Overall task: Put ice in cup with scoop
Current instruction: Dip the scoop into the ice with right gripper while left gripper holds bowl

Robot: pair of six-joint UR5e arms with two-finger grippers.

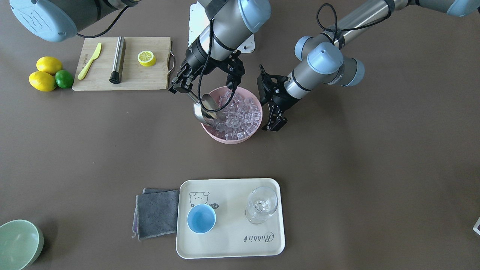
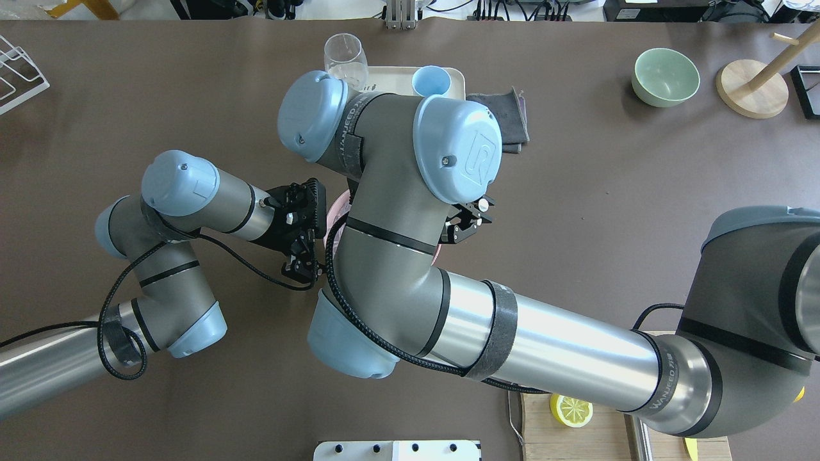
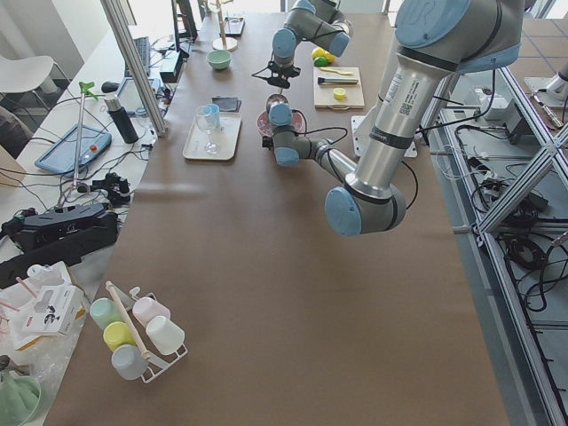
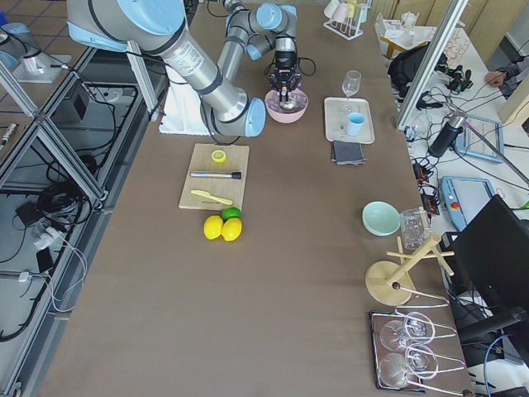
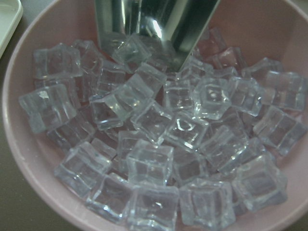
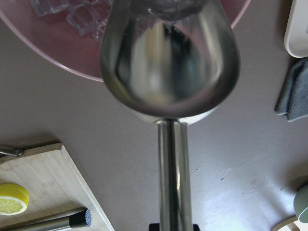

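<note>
My right gripper (image 1: 183,87) is shut on the handle of the steel scoop (image 1: 205,111). The scoop's trough dips into the ice (image 1: 240,116) at the side of the pink bowl (image 1: 225,138). The scoop's tip shows among the cubes in the left wrist view (image 5: 154,24), and its back shows in the right wrist view (image 6: 168,62). My left gripper (image 1: 275,120) looks open and hangs just outside the bowl's opposite rim. The light-blue cup (image 1: 201,218) stands empty on the cream tray (image 1: 232,240), apart from both grippers.
A clear stemmed glass (image 1: 261,204) stands on the tray beside the cup. A grey cloth (image 1: 157,213) lies next to the tray. A cutting board (image 1: 150,80) holds a knife, a steel rod and a lemon half. Lemons and a lime (image 1: 64,79) and a green bowl (image 1: 18,243) sit farther off.
</note>
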